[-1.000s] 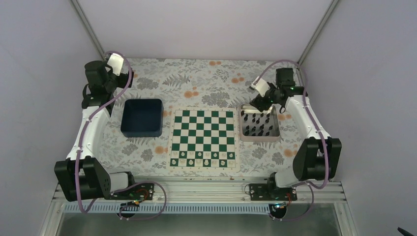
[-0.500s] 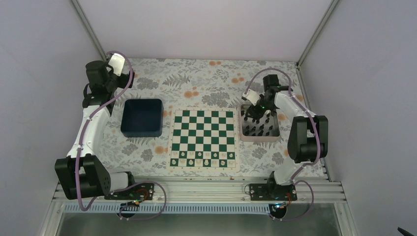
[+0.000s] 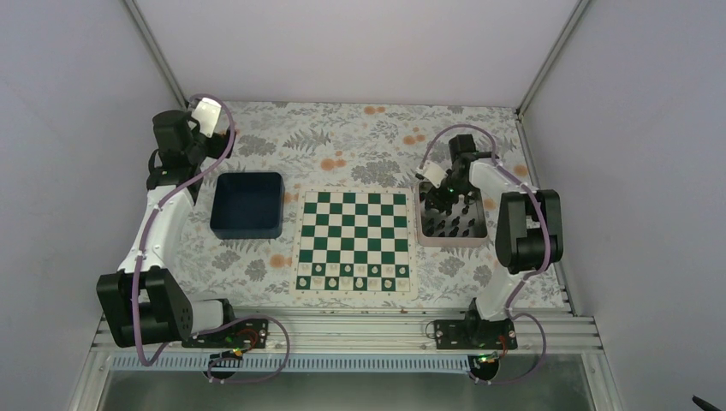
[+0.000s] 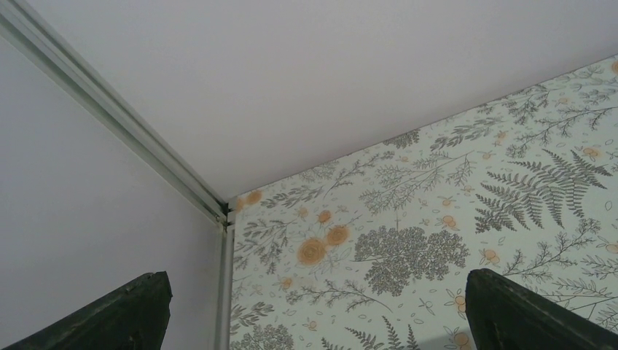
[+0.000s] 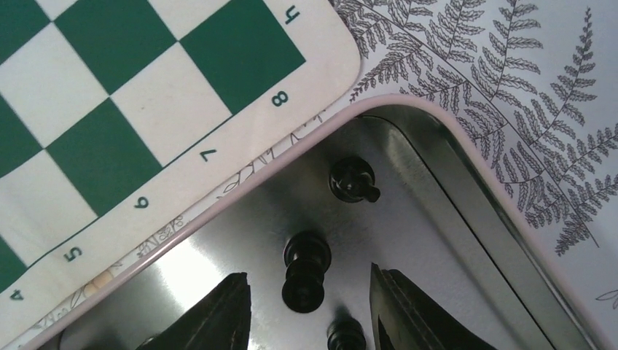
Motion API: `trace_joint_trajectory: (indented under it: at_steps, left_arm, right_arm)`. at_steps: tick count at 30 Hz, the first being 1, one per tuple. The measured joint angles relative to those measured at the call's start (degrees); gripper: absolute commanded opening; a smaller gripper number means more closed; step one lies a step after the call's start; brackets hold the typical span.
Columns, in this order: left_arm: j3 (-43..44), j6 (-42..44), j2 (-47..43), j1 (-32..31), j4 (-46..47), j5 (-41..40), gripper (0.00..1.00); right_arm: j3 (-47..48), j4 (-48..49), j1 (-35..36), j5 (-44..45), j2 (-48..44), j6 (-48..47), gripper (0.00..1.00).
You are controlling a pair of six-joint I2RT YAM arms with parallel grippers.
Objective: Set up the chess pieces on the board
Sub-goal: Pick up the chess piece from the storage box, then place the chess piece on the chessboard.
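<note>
We count 1 board [image 3: 353,231], 1 tray [image 3: 451,243] and 1 bin [image 3: 247,205]. There are 2 arms: left arm [image 3: 158,223] and right arm [image 3: 526,227]. The black pieces [image 3: 449,224] in the tray are too small to count from the top view. The right wrist view gives us 3. There are several white pieces [image 3: 355,274] on the board, but we can't tell the exact number.

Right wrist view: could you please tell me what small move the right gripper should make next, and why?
Probably close the right gripper on the black chess piece. Its fingers stand apart on either side of that piece inside the metal tray, not yet touching it, and the board has no black pieces yet.
</note>
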Motion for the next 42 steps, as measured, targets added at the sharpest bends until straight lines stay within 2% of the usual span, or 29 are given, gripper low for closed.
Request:
trace_joint_trajectory:
  at_steps: [6,12,18,24,29,35,42]
  left_arm:
    - [0.0,0.4,0.1,0.0,0.0,-0.2,1.00]
    - [0.0,0.4,0.2,0.0,0.0,-0.9,1.00]
    - [-0.5,0.9,0.2,0.0,0.0,-1.2,1.00]
    - [-1.0,1.3,0.1,0.0,0.1,-1.2,1.00]
    - [-1.4,1.3,-0.1,0.0,0.3,-1.3,1.00]
    - [-1.5,1.2,-0.1,0.0,0.9,-1.2,1.00]
    - [-2.3,1.2,-0.1,0.0,1.3,-1.3,1.00]
  right_arm:
    - [0.0,1.2,0.3,0.5,2.1,0.8,0.36]
    - [0.0,2.5,0.3,1.4,2.6,1.7,0.18]
    - [0.0,2.6,0.3,1.5,2.6,2.4,0.06]
    - [0.0,0.5,0.3,1.6,1.0,2.6,0.04]
    - [2.3,-4.1,1.4,3.0,-4.6,2.6,0.05]
    - [16.1,-9.7,8.3,3.5,-6.6,3.8,0.06]
    - [31.8,-12.6,19.5,2.9,4.3,5.4,0.05]
